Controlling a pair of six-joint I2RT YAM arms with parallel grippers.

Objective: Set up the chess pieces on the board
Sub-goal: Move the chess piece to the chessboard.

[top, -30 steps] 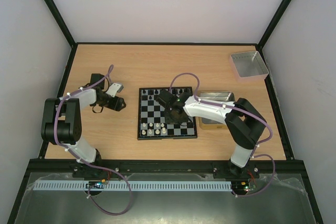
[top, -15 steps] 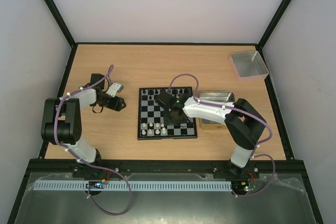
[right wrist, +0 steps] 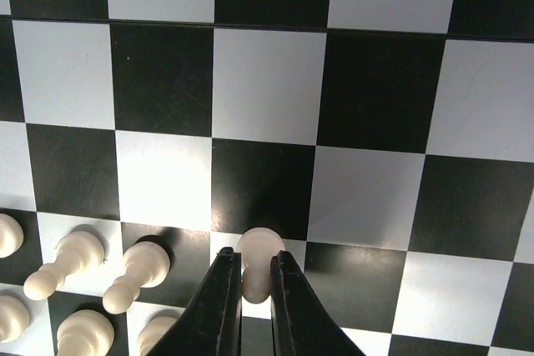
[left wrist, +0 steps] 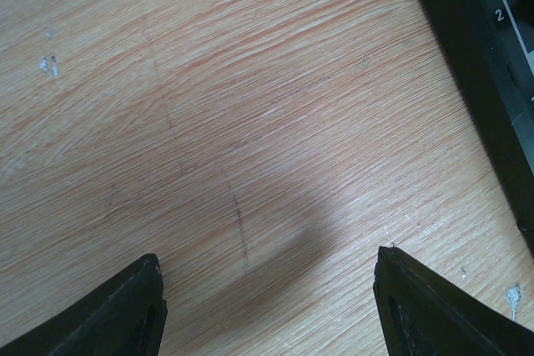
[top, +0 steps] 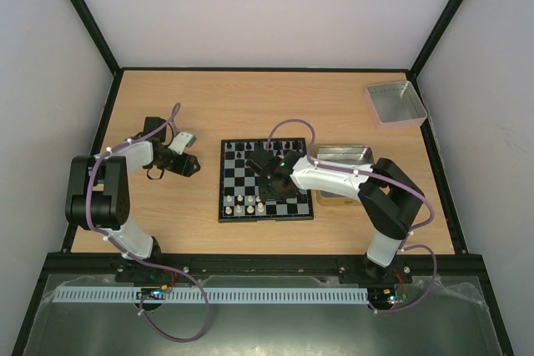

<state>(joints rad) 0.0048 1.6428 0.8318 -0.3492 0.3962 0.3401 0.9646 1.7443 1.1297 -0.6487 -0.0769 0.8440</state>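
Stock of my station, largest item first.

1. Bench [top: 250, 106]: pale wood top with a black frame. I count everything below on it.
2. Right arm [top: 380, 198]: it reaches from its base leftward over the board. Left arm [top: 104, 189]: it is folded at the left of the bench, with its head pointing toward the board.
3. The board [top: 238, 181]: black and white squares with a black rim, lying flat at the middle of the bench between the two arms. My left wrist view catches its rim and a bit of its squares at the right edge.
4. Metal tray [top: 342, 154]: just beside the board's right rim, with a tan-rimmed tray [top: 334, 198] showing at its near side.
5. Square grey container [top: 395, 103]: far right corner, well apart from the board.
6. Left pincer [left wrist: 267, 256]: fingers apart with nothing between them, over bare wood left of the board.
7. Right pincer [right wrist: 254, 260]: fingers drawn together and clamped on one white pawn [right wrist: 260, 246] low over the board's near half. I cannot tell whether the pawn's foot touches its square.
8. The chess pieces: white pieces [top: 246, 203] are grouped in the near left rows, several upright just beside the held pawn in my right wrist view. Black pieces [top: 246, 147] stand along the far row. They are too small from above for me to name each kind.
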